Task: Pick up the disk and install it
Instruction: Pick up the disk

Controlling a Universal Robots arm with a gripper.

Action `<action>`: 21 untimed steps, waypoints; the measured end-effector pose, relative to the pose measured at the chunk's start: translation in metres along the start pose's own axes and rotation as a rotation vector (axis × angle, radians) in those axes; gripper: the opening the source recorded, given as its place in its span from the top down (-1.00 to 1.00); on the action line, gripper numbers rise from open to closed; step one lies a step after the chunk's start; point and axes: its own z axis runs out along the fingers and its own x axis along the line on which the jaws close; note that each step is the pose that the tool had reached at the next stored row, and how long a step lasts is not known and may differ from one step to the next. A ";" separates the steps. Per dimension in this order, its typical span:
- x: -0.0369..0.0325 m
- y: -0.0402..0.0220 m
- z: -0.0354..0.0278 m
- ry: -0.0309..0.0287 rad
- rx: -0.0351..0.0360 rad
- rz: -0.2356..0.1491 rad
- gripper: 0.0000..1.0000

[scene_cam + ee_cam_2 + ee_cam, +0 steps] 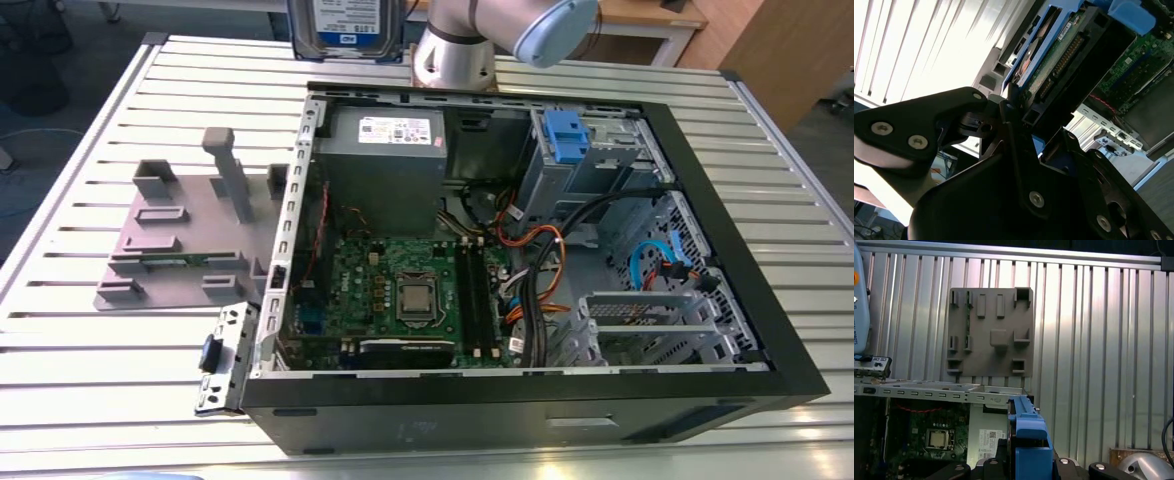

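the gripper (1013,107) appears clamped on the disk (344,25) edge, raised above the computer case (534,410); rigid, dense, shock-sensitive: grip bracket sides.

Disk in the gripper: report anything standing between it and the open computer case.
Nothing visible does. The silver metal disk in its blue bracket is held aloft by the gripper above the black open-sided computer case. A bare blue plastic clip sits on its grey drive cage.
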 end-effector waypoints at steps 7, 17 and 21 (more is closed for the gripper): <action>0.0002 -0.0034 -0.0002 0.0000 -0.0001 0.000 0.26; 0.0018 -0.0051 -0.0003 0.0001 -0.0001 0.000 0.26; 0.0036 -0.0050 -0.0002 -0.0001 0.0000 0.000 0.26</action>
